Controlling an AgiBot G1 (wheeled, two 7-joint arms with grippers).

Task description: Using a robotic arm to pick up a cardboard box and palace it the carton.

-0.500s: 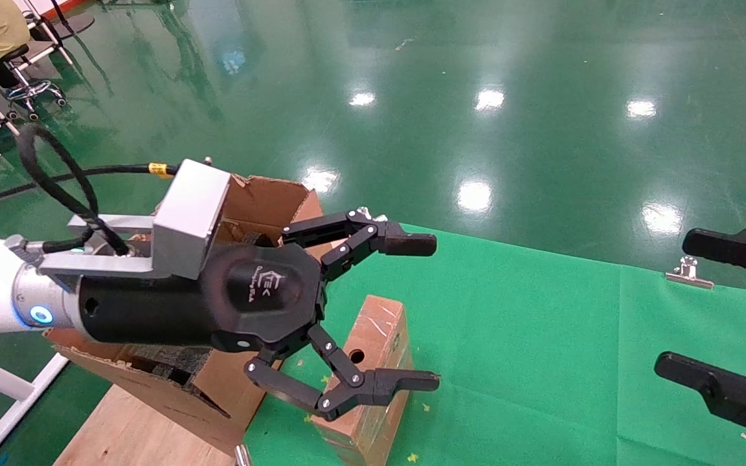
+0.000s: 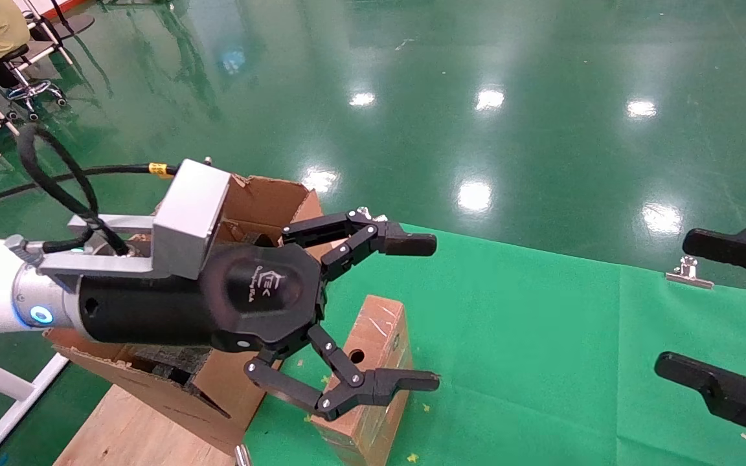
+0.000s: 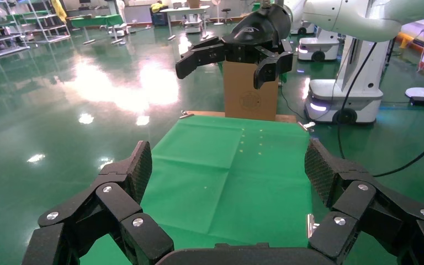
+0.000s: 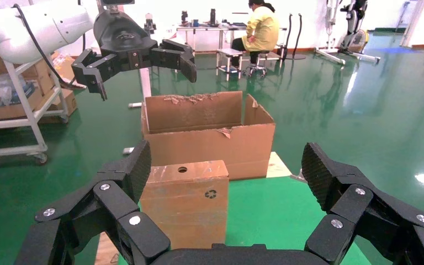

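My left gripper (image 2: 436, 312), on the white arm with the blue light ring, is open and empty. It hovers above the cardboard box (image 2: 373, 336) without touching it and points right. The cardboard box is small, brown and taped, with a round hole on top. It stands on the green cloth near the carton (image 2: 263, 200). The right wrist view shows the box (image 4: 185, 199) with its recycling mark, the torn-flapped carton (image 4: 210, 132) behind it, and the left gripper (image 4: 135, 58) high above them. My right gripper (image 2: 674, 302) is open and empty at the right edge.
A green cloth (image 2: 528, 336) covers the table, held by a metal clip (image 2: 689, 272). Black foam (image 2: 166, 362) shows inside the carton, which rests on a wooden board (image 2: 133, 433). Another brown box (image 3: 251, 91) stands beyond the table's far end. A seated person (image 4: 262, 27) is far off.
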